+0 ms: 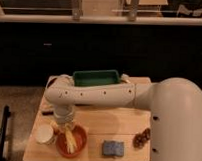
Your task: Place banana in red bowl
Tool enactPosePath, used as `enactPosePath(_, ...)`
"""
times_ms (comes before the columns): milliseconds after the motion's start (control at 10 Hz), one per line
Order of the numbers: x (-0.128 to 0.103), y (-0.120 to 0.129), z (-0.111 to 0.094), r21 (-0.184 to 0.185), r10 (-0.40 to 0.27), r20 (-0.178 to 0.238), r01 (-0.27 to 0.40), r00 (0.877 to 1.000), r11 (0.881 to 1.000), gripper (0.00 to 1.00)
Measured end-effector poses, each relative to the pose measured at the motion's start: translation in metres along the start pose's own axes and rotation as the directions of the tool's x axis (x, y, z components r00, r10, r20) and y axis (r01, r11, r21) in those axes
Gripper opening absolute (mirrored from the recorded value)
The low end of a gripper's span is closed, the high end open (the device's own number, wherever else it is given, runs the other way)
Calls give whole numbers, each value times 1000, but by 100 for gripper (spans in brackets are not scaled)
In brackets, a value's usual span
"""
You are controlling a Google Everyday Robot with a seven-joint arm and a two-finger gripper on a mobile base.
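The red bowl (72, 142) stands near the front left of the wooden table (118, 123). The yellow banana (70, 140) lies inside it. My gripper (63, 127) hangs straight down from the white arm (99, 95), just above the bowl's back rim. Its fingers stand apart and hold nothing. The banana is below them and rests in the bowl.
A green tray (96, 78) stands at the table's back. A white cup (44, 134) is left of the bowl. A blue sponge (112, 148) and a brown cluster (141, 139) lie to the front right. A dark rail (3, 134) stands left of the table.
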Motion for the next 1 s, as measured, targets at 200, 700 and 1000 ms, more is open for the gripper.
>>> enactPosePath(200,2,2,0,2,5,-9,-5,1000,1000,80)
enactPosePath(700,13,9,0,6,21,-20,-20,1000,1000,80)
enactPosePath(1000,33,21,-11,12,76,-30,-76,997,997,80)
